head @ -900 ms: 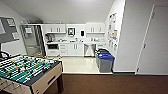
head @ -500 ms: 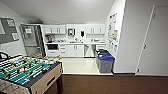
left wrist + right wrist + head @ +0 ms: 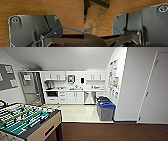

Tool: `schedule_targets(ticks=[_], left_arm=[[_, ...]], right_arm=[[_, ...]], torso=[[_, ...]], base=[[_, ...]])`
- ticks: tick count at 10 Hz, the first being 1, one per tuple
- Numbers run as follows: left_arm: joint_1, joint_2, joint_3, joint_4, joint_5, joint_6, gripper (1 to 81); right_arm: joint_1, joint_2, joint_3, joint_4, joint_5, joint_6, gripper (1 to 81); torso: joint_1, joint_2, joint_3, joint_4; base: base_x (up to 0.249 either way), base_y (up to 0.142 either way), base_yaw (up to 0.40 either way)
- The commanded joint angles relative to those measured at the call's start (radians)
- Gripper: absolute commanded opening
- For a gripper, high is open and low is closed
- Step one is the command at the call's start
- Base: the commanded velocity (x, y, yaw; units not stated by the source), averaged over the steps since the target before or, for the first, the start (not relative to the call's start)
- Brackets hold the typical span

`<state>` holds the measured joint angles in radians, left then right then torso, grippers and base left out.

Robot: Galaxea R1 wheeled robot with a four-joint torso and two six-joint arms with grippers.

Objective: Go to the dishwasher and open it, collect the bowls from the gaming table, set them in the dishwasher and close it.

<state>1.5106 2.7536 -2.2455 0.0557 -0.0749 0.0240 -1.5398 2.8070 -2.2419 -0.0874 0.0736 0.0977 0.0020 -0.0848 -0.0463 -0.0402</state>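
1. Left wrist view: can't tell whether the left gripper [image 3: 41, 43] is open or closed, or whether it holds anything. Visible are the robot's own dark plate, a blue cable [image 3: 70, 28] and brown wood-look floor [image 3: 37, 7].
2. Right wrist view: same for the right gripper [image 3: 125, 43], grip state can't be told. A blue cable [image 3: 99, 26] runs over the same kind of floor [image 3: 134, 6].
3. Head view: the dishwasher [image 3: 89, 97] is at the far kitchen wall, a steel front under the counter [image 3: 75, 90], between white cabinets [image 3: 75, 97]. It looks shut and is well apart from the robot.
4. Head view: the football table [image 3: 27, 118] is close at the robot's left, with a green field and rods. The bowls can't be made out on it or anywhere else.
5. Head view: bins [image 3: 106, 110], one with a blue lid, stand near the dishwasher on its right side, beside the route in.
6. Handling, judged:
   - The dishwasher door is likely stiff and fairly heavy, hinged at the bottom.
   - Take it by the bar handle across the top, near the middle, and pull out and down.
   - The steel face is too smooth to grip.
   - The handle itself is too small to see here.
   - The bowls are probably light, rigid and slick, so pinch one by the rim.
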Motion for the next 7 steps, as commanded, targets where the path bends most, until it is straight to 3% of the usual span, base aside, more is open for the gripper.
schedule_targets(ticks=[1, 7], left_arm=[[-0.057, -0.012, 0.021, 0.009, 0.043, 0.002, 81.1], [-0.054, -0.009, 0.021, 0.006, 0.041, 0.001, 81.1]], right_arm=[[0.06, -0.01, 0.019, -0.011, -0.041, -0.003, 81.1], [0.066, -0.013, 0.001, -0.012, -0.04, -0.003, 81.1]], torso=[[0.0, 0.0, 0.0, 0.0], [-0.001, 0.0, 0.0, 0.0]], base=[[0.136, 0.0, 0.0], [0.143, 0.0, 0.0]])
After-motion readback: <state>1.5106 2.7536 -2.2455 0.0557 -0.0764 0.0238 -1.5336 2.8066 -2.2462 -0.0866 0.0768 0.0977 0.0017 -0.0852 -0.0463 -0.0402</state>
